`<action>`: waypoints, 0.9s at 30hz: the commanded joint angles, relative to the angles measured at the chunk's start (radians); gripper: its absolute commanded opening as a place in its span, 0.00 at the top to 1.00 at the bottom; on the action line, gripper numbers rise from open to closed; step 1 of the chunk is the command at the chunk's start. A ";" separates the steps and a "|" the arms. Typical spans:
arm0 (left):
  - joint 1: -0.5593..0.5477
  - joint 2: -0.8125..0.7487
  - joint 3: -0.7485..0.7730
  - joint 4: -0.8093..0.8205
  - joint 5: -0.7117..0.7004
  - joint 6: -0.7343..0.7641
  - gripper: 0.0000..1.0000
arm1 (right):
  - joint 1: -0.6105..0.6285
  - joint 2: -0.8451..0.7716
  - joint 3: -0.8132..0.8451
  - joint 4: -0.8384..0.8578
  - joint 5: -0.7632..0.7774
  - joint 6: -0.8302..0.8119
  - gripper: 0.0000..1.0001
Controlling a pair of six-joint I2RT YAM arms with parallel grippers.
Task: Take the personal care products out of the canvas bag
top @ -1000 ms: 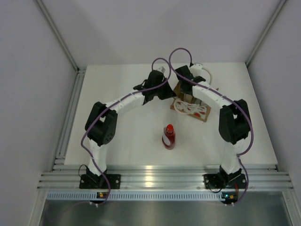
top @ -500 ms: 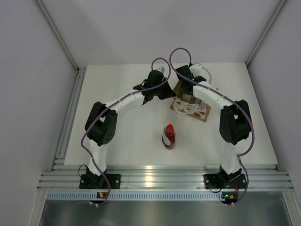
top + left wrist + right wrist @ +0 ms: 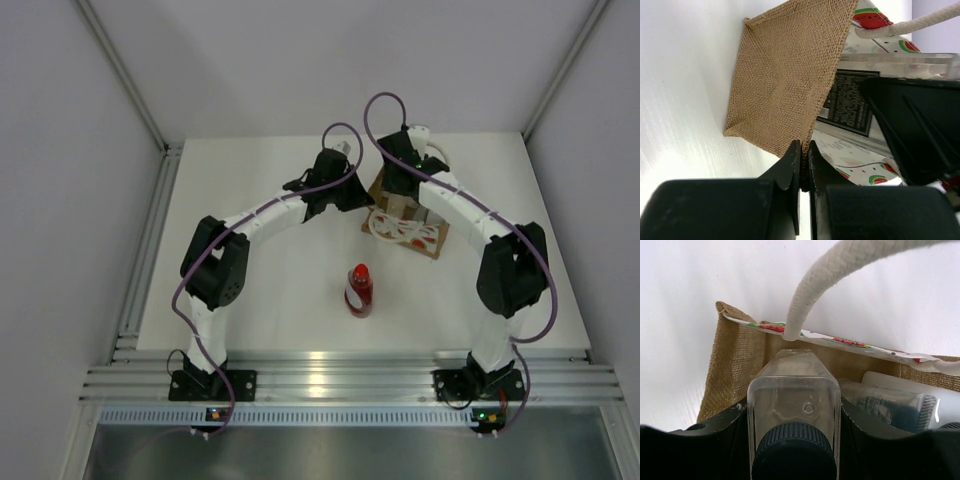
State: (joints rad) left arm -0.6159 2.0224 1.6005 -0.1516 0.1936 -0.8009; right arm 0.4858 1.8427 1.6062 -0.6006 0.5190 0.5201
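The canvas bag (image 3: 428,242) stands at the table's back middle, tan burlap with cream rope handles and watermelon print. My left gripper (image 3: 357,196) is shut on the bag's left rim; the left wrist view shows the burlap edge (image 3: 812,107) pinched between the jaws of the left gripper (image 3: 804,151). My right gripper (image 3: 400,190) is down in the bag's mouth, shut on a whitish clear bottle with a dark cap (image 3: 794,390). Another whitish bottle (image 3: 890,399) lies inside the bag beside it. The red bottle (image 3: 359,289) stands on the table in front. The slim grey one is hidden.
A rope handle (image 3: 825,277) arches right over my right gripper (image 3: 794,415), and the other loops over the bag's front side (image 3: 392,230). The white table (image 3: 260,290) is walled by grey panels left and right, with a metal rail (image 3: 350,380) at its near edge.
My right arm's elbow has swung outward to the right and its wrist has shifted slightly back over the bag. The left arm, the bag and the red bottle have not moved.
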 commanded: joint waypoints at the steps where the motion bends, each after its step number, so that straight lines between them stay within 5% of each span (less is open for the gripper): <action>1: 0.018 -0.054 -0.007 0.021 -0.019 0.002 1.00 | 0.016 -0.120 0.109 0.029 0.003 -0.043 1.00; 14: 0.016 -0.059 -0.013 0.021 -0.028 -0.014 1.00 | 0.059 -0.184 0.299 -0.162 -0.076 -0.153 1.00; 27: 0.016 -0.080 -0.030 0.023 -0.043 -0.011 1.00 | 0.083 -0.350 0.307 -0.248 -0.221 -0.207 1.00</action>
State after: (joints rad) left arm -0.6151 2.0075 1.5791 -0.1505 0.1810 -0.8127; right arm 0.5507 1.5879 1.8347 -0.8852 0.3298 0.3347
